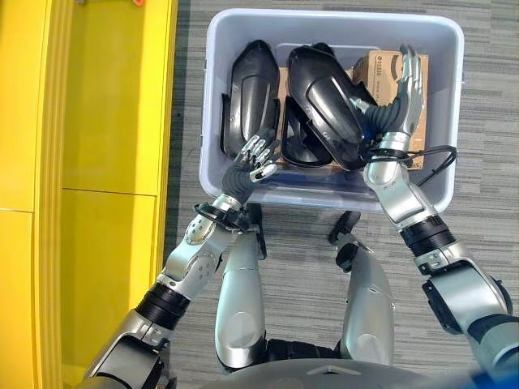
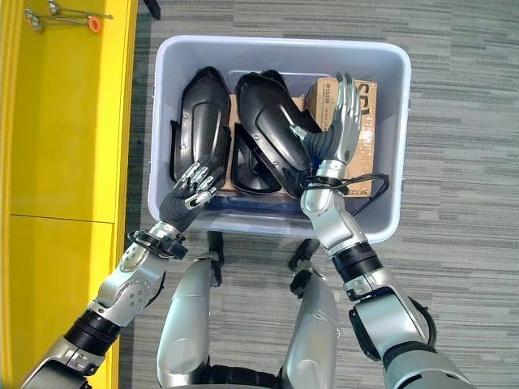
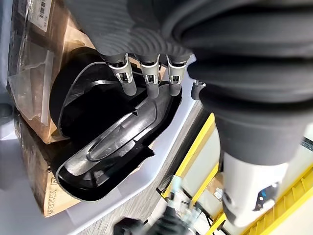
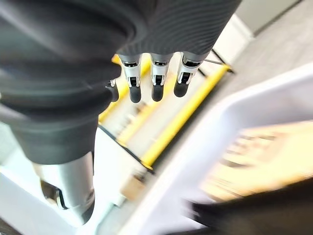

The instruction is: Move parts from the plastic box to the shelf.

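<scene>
Left eye view: the box (image 1: 212, 97) is pale grey plastic on the floor, with glossy black curved parts (image 1: 324, 93) lying on cardboard cartons (image 1: 381, 69). The left hand (image 1: 253, 156) hovers over the left part's near end with relaxed fingers, holding nothing. The right hand (image 1: 405, 89) is spread wide above the cartons, beside the middle part.

Right eye view adds the yellow shelf (image 2: 65, 121) with small tools on it.

Left wrist view: the part (image 3: 112, 142) sits just past the fingertips.
</scene>
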{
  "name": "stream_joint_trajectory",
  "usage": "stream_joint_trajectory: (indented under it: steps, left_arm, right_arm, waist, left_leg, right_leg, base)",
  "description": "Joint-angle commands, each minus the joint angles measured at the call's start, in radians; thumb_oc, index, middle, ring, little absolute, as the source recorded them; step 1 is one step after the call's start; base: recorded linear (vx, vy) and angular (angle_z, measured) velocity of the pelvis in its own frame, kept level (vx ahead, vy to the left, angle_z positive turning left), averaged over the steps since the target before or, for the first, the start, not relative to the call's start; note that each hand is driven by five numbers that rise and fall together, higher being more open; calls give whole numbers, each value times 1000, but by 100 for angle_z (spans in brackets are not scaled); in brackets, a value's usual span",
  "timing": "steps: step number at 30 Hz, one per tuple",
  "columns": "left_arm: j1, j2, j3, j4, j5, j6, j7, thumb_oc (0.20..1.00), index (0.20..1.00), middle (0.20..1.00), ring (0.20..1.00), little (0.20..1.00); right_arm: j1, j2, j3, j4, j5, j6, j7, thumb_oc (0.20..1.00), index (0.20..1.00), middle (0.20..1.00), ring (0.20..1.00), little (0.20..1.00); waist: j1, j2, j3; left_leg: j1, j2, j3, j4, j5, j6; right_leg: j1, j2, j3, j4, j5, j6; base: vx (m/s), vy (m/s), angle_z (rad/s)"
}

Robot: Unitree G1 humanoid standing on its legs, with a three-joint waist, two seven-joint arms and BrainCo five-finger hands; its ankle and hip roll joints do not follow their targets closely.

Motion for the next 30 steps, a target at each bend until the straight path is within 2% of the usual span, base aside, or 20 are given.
stream_joint_trajectory:
  steps: [1, 9, 12, 16, 21, 23, 27, 30]
  left_arm:
    - [38, -36, -27, -145, 51, -76, 11, 1000, 1000, 1000, 1000, 1000]
    - [41, -46, -21, -121, 48, -102, 2, 1000, 1000, 1000, 1000, 1000]
    - [39, -33, -12, -111, 34, -96, -20, 1000, 1000, 1000, 1000, 1000]
    - [31, -1, 5, -106, 17, -63, -59, 1000, 1000, 1000, 1000, 1000]
    - [27, 47, 21, -115, 3, -20, -90, 1000, 1000, 1000, 1000, 1000]
    - [24, 75, 38, -125, -5, 15, -111, 1000, 1000, 1000, 1000, 1000]
    - [25, 90, 44, -130, -4, 34, -121, 1000, 1000, 1000, 1000, 1000]
    - [27, 93, 47, -130, -4, 45, -126, 1000, 1000, 1000, 1000, 1000]
  right_arm:
    - [27, -25, -22, -59, -24, -36, -5, 1000, 1000, 1000, 1000, 1000]
    - [70, -14, 21, -42, -67, 32, 37, 1000, 1000, 1000, 1000, 1000]
    - [53, -37, 24, 14, -119, 38, 41, 1000, 1000, 1000, 1000, 1000]
    - [7, -105, 46, 121, -226, 81, 63, 1000, 1000, 1000, 1000, 1000]
    - [-62, -186, 40, 251, -199, 58, 29, 1000, 1000, 1000, 1000, 1000]
    - [-122, -223, 45, 314, -173, 68, 79, 1000, 1000, 1000, 1000, 1000]
    - [-174, -234, 64, 371, -105, 73, 142, 1000, 1000, 1000, 1000, 1000]
    - [-198, -223, 75, 418, 40, 96, 181, 1000, 1000, 1000, 1000, 1000]
  waist:
    - [-1, 47, -35]
    - [-14, 53, -35]
    - [-6, 50, -35]
    - [16, 38, -35]
    - [39, 20, -35]
    - [59, 6, -35]
    - [75, -2, -35]
    - [85, -2, -35]
  left_leg:
    - [24, -47, 36, -67, 11, 19]
    - [27, -43, 52, -76, 11, 16]
    - [27, -42, 49, -74, 12, 14]
    - [23, -39, 36, -66, 13, 13]
    - [10, -28, 13, -44, 7, 12]
    - [1, -22, -3, -32, 4, 11]
    - [-9, -18, -15, -25, 4, 9]
    - [-16, -18, -23, -19, 4, 8]
  right_leg:
    - [53, 5, -18, 131, -148, 98]
    - [44, 3, -9, 127, -148, 94]
    - [48, 0, -17, 130, -148, 94]
    - [58, -2, -37, 135, -144, 95]
    - [68, 2, -59, 138, -137, 96]
    - [77, 8, -76, 135, -133, 96]
    - [81, 11, -89, 138, -135, 92]
    - [81, 9, -99, 144, -138, 89]
  base:
    - [-9, 46, -1]
    - [-9, 32, -5]
    - [-1, -18, -3]
    - [15, -124, 6]
    - [17, -132, 14]
    - [27, -172, 14]
    - [12, -69, 8]
    - [11, -16, 8]
